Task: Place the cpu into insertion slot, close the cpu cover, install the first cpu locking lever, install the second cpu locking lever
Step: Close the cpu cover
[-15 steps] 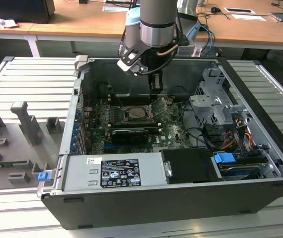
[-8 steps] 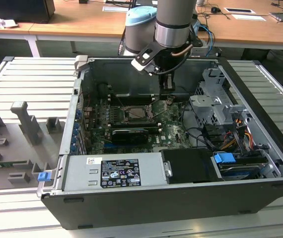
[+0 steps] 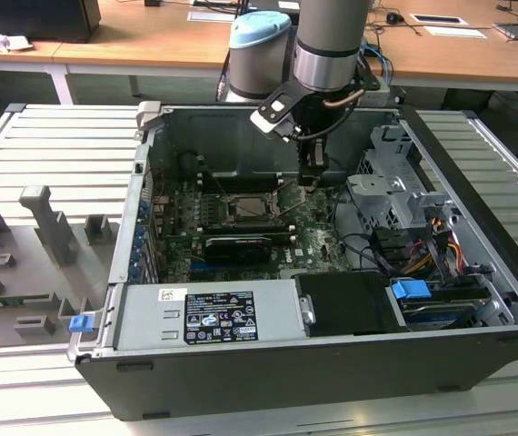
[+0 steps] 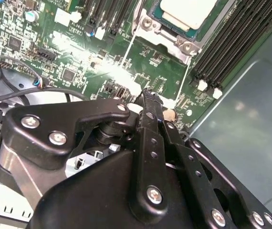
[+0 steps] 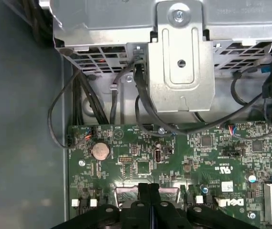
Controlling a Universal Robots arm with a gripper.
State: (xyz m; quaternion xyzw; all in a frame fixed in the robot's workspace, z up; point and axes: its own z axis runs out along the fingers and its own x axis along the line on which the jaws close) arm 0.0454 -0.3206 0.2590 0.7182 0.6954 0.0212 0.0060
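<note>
1. The gripper (image 4: pixel 148 98) sits low over the green motherboard (image 5: pixel 174 157), just beside the insertion slot (image 3: pixel 245 209); its fingers are pressed together, with nothing visible between them.
2. The cpu (image 4: pixel 188 10) lies seated in the slot, silver top up; the cpu cover (image 4: pixel 167 38) appears folded down around it; whether either lever is latched cannot be told.
3. The step in hand is judged to be locking-lever work; bear on the lever alone with the joined tip; press steadily; avoid the memory slots (image 4: pixel 231 43) and the small board parts.
4. Room is tight; the drive cage (image 5: pixel 183 71) and cables (image 5: pixel 78 105) crowd one side.
5. The open computer case (image 3: pixel 332 372) rests on a ribbed metal table (image 3: pixel 59 145); wooden desks (image 3: pixel 150 36) stand behind.
</note>
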